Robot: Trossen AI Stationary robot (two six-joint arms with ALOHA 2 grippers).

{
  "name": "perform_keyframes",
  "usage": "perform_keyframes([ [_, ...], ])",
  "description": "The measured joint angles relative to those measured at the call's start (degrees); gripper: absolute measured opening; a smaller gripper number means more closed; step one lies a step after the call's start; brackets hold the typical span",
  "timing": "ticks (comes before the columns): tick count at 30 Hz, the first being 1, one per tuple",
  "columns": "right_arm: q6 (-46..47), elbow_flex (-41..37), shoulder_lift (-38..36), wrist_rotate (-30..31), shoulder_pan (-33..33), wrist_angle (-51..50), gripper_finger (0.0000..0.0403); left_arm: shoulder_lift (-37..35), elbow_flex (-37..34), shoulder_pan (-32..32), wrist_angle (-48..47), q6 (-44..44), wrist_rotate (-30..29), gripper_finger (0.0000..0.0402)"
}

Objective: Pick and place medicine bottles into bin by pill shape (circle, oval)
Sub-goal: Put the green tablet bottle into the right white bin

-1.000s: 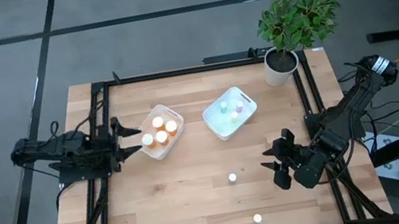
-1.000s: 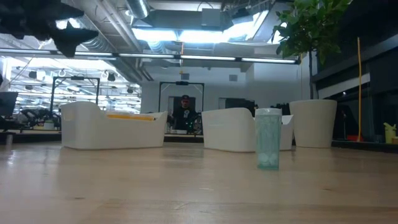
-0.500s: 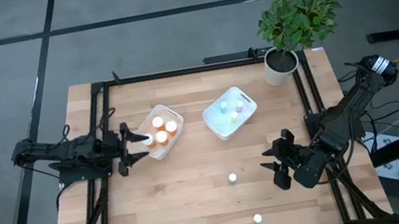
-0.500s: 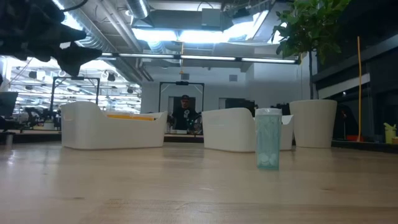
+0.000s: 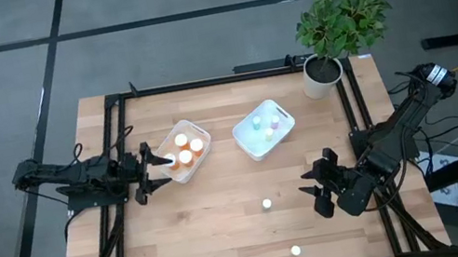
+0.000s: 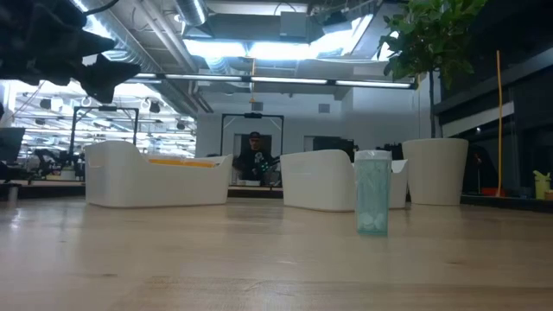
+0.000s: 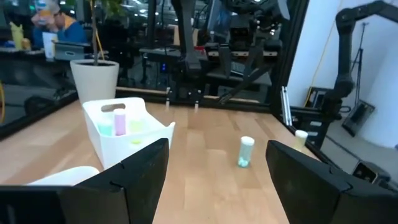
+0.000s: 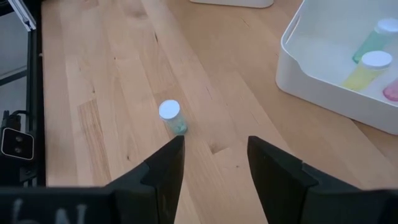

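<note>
Two robot arms over a wooden counter (image 5: 228,232), sorting small medicine bottles into two white bins.

The left bin (image 5: 174,172) holds orange bottles (image 5: 182,140); the right bin (image 5: 246,142) holds pastel ones. The left gripper (image 5: 152,160) hangs beside the left bin, open and empty. The right gripper (image 5: 318,190), open and empty, points at a pale green bottle (image 8: 170,116) standing upright mid-counter, long axis vertical, white cap up. Another bottle (image 5: 295,251) stands near the front edge, possibly pale too. Likely light, rigid, smooth plastic that tips easily; best gripped across the body just below the cap.

Bare wood between trays (image 5: 264,130) and lone bottle (image 5: 267,204); nothing blocking.
</note>
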Motion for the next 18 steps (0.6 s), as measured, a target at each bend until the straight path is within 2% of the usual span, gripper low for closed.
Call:
perform_keyframes([
  [6,-0.20,0.00,0.00,0.04,0.00,0.00,0.0177,0.17,0.00,0.00,-0.16,3.39,1.40,0.0263],
  [11,-0.28,0.00,0.00,0.50,0.00,0.00,0.0177,0.76,0.00,0.00,-0.17,0.95,1.36,0.0263],
  [14,0.09,0.00,0.00,2.91,0.00,0.00,0.0177,0.76,0.00,0.00,-0.16,-2.61,1.25,0.0263],
  [18,0.13,0.00,0.00,6.25,-0.32,0.06,0.0177,0.76,0.00,0.00,-0.13,-2.50,1.20,0.0263],
])
